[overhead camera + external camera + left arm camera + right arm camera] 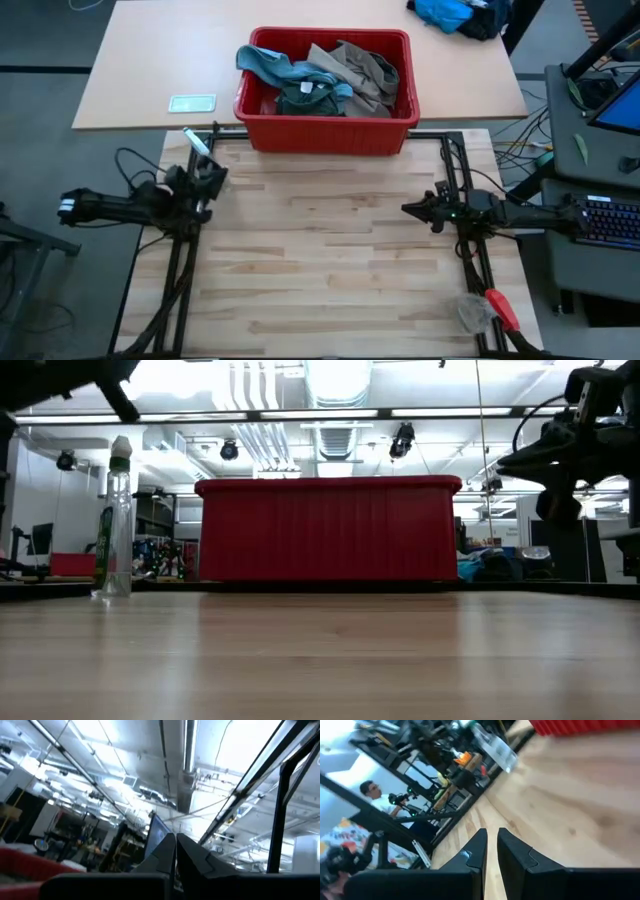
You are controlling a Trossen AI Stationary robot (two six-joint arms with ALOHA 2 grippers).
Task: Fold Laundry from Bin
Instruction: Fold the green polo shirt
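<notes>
The red bin (327,120) sits at the far edge of the wooden tabletop (330,250), about centred between the two arms, and the laundry (320,78) is heaped inside it: a blue-grey piece (268,63) spills toward the bin's left side, a khaki piece (368,72) fills the right, and a dark green piece (305,97) lies low between them near the front wall. From table height the bin (328,528) shows only its ribbed front wall and rolled rim, and the clothes are hidden behind it. The left gripper (210,180) hangs over the left edge of the tabletop, well short of the bin, with its jaws closed on nothing; its own camera looks up at the ceiling lights past the two fingers (195,857) pressed together. The right gripper (410,209) hovers over the right side of the tabletop, pointing inward, its jaws nearly closed with only a thin slit between the fingers (512,850), and it holds nothing. A clear spray bottle (117,518) stands upright near the bin's left front corner. A small card (192,102) lies on the pale table behind, left of the bin, and a bright blue cloth heap (447,14) sits at that table's far right corner. A red-handled tool (500,309) lies near the front right corner. A person (372,795) sits in the room beyond.
</notes>
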